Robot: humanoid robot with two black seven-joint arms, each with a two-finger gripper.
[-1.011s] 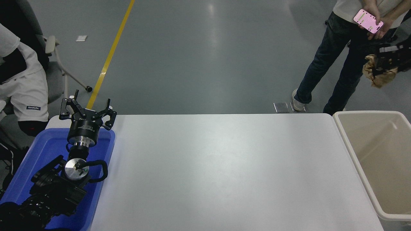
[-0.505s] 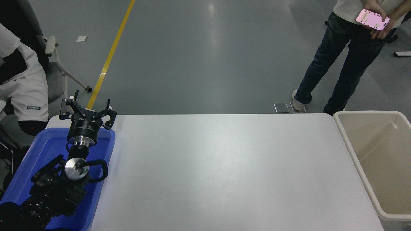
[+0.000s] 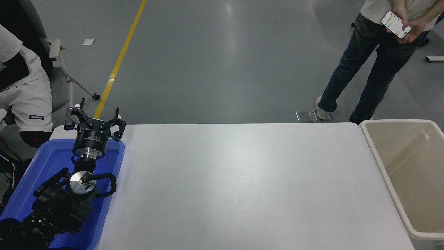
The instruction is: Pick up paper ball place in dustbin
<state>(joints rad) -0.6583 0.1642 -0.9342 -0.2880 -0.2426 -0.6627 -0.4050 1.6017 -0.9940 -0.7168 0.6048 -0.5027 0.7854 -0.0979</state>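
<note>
The paper ball is out of view. The dustbin, cream-beige with a thick rounded rim, stands at the table's right end, and the part of its inside that shows holds nothing. My left gripper is parked at the lower left over the blue tray, its fingers spread open and holding nothing. My right arm and its gripper do not show in this view.
A bright blue tray sits at the table's left end under my left arm. One person stands beyond the far right corner holding a phone. Another person sits on a chair at the far left.
One second ago my right gripper held the paper ball at the right edge above the dustbin; both have since left the view. The standing person's phone shifted slightly.
</note>
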